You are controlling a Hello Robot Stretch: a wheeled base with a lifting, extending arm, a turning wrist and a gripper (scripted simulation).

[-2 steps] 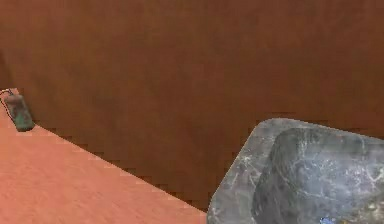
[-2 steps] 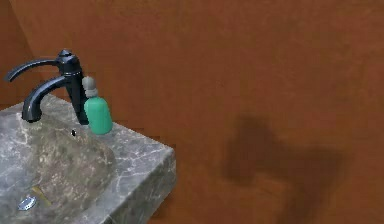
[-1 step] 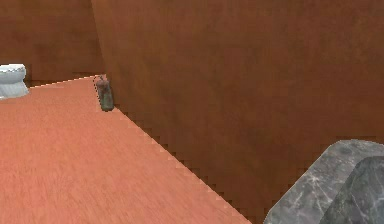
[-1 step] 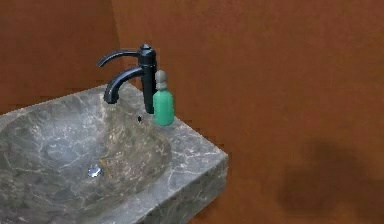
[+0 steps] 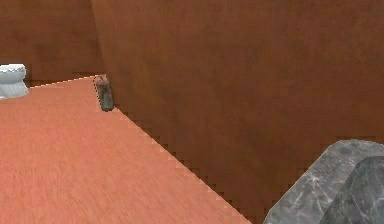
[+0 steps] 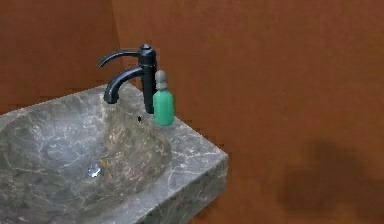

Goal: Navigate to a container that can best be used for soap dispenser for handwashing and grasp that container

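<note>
A green bottle (image 6: 163, 104) with a grey pump top stands upright on the back rim of a grey stone sink (image 6: 195, 160) in the arm side view. It sits just right of a black curved faucet (image 6: 138, 75), close against it. The sink's corner (image 5: 335, 185) also appears at the forward view's bottom right.
Brown walls close in behind the sink and along the forward view's right. Orange floor (image 5: 90, 160) stretches ahead. A white toilet (image 5: 12, 80) stands at the far left, and a small dark upright object (image 5: 103, 93) rests at the wall's base.
</note>
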